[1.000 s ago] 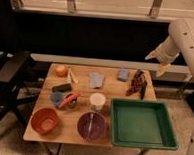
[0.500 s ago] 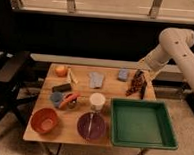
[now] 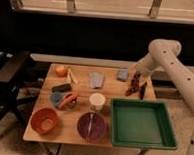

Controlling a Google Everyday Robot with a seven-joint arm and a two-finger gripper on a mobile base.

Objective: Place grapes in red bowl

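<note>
Progress: early, nothing placed. Red bowl (image 3: 46,121) sits at the 7 o'clock corner of the table (image 3: 114,91), no grapes in it. Grapes (image 3: 134,84) lie on the table toward 2 o'clock, well apart from the red bowl, with a black tool (image 3: 142,90) just beside them at their 4 o'clock. My gripper (image 3: 137,74) hangs at the grapes' 12 o'clock, right over their far end, fingers spread, grasping nothing as far as I can see. Whether it touches the bunch I can't tell.

Left to do, my guess: come down on the bunch, pinch, lift, carry toward 8 o'clock, release over the red bowl.

Counts, left to right: one red bowl, one orange fruit (image 3: 61,71), one black block (image 3: 61,87), one purple bowl (image 3: 91,126), one cloth (image 3: 96,79), one white cup (image 3: 97,101), one sponge (image 3: 123,74), one bunch of grapes, one black tool, one green tray (image 3: 141,140), one gripper.
</note>
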